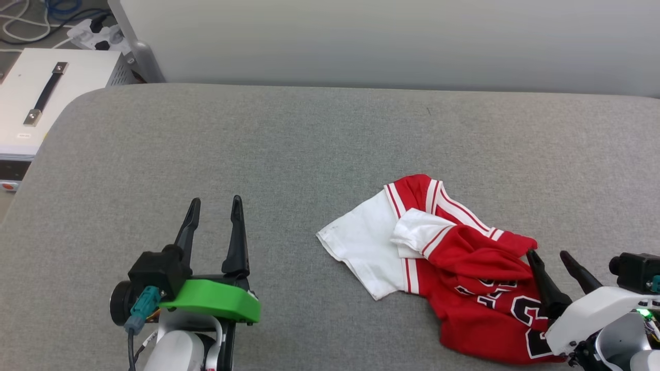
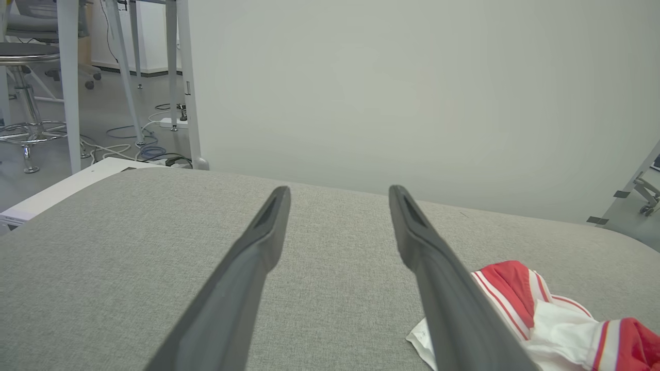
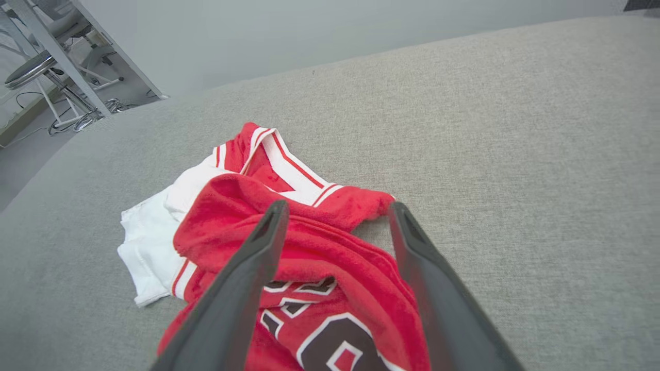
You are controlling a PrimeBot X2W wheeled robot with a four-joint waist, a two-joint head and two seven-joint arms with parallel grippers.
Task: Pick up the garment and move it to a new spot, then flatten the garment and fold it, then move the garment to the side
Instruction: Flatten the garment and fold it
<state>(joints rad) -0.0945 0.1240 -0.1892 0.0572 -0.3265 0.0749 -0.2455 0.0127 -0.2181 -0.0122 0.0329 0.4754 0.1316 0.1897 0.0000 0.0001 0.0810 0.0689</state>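
Note:
The garment [image 1: 464, 268] lies crumpled on the grey padded table, a red jersey with white sleeves, striped trim and black-and-white numerals facing up. My right gripper [image 1: 547, 253] hovers open at its right edge, one finger over the red cloth, the other over bare table. From the right wrist, the garment [image 3: 309, 247] lies between and under the open right gripper [image 3: 335, 206]. My left gripper [image 1: 215, 201] stands open over bare table, well left of the garment. The left wrist view has the left gripper [image 2: 337, 189] open, with the garment [image 2: 546, 314] at lower right.
The grey padded table [image 1: 258, 144] stretches wide, with a pale wall behind it. A white case with a black handle [image 1: 46, 93] sits off the table's far left corner, cables beside it. A stool [image 2: 26, 77] and desk legs stand on the floor beyond.

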